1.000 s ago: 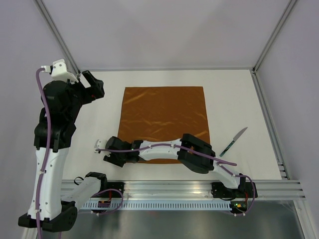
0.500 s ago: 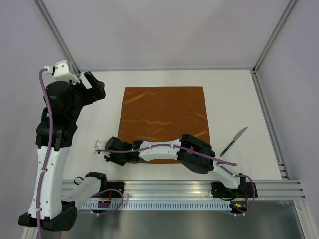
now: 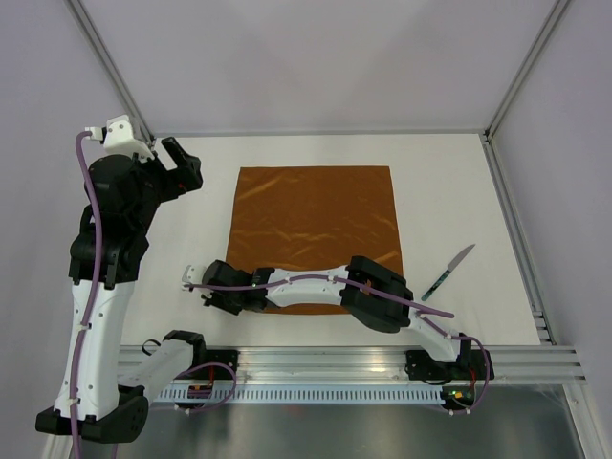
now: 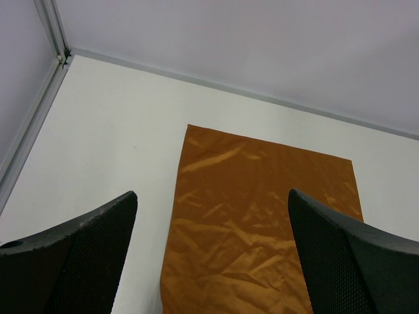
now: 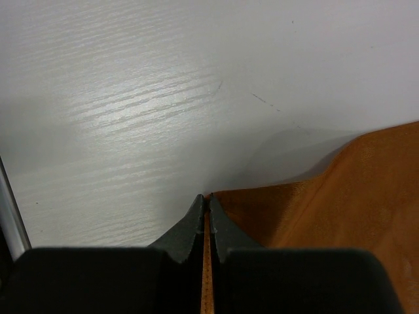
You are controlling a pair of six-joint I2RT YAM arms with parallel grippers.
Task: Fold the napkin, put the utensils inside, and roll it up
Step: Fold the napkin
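Note:
The rust-orange napkin lies spread flat on the white table, also seen in the left wrist view. My right gripper reaches across to the napkin's near-left corner and is shut on its edge; the right wrist view shows the orange hem pinched between the two dark fingers, with the corner lifted slightly off the table. My left gripper hangs high at the far left, open and holding nothing, looking down at the napkin. The knife, silver blade and teal handle, lies right of the napkin.
A metal frame rail runs along the table's right side and another along the near edge. The right arm's forearm lies over the napkin's near edge. Grey walls close the back and sides.
The right gripper's fingers have closed onto the napkin's near-left corner. The left arm has barely shifted. Napkin and knife lie where they were.

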